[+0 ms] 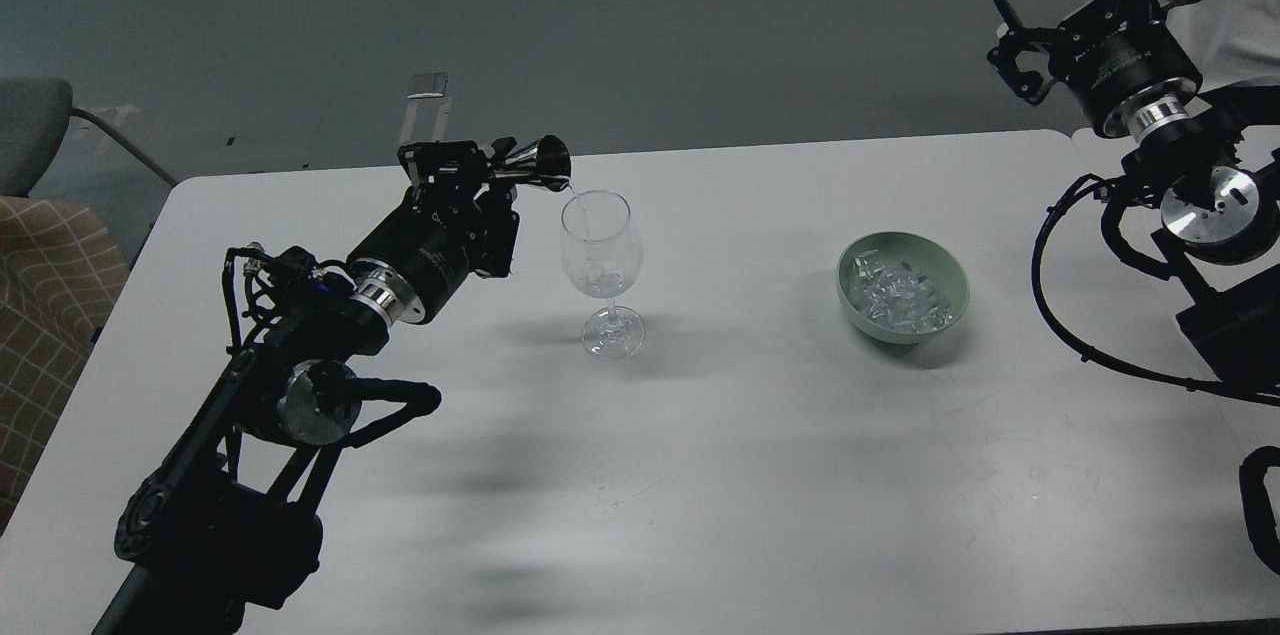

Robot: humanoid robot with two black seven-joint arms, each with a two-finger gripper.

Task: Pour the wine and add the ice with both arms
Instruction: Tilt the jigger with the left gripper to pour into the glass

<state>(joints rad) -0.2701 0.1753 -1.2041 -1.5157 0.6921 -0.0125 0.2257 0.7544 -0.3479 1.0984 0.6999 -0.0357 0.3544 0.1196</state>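
The left pincer (pixel 487 177) grips a steel jigger (pixel 535 160) tipped sideways, mouth just over the wine glass (pixel 598 260) rim, so the wine falls inside. The ice (pixel 900 295) waits in a green bowl (pixel 947 310) right of the glass, on the desk (pixel 720 475). The right pincer (pixel 1022 55) hangs open, well beyond the bowl.

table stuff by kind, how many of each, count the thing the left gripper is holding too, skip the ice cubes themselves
Stemmed wine glass: 1
Green bowl holding ice: 1
Metal jigger, tipped over the glass in the left gripper: 1
Total: 3
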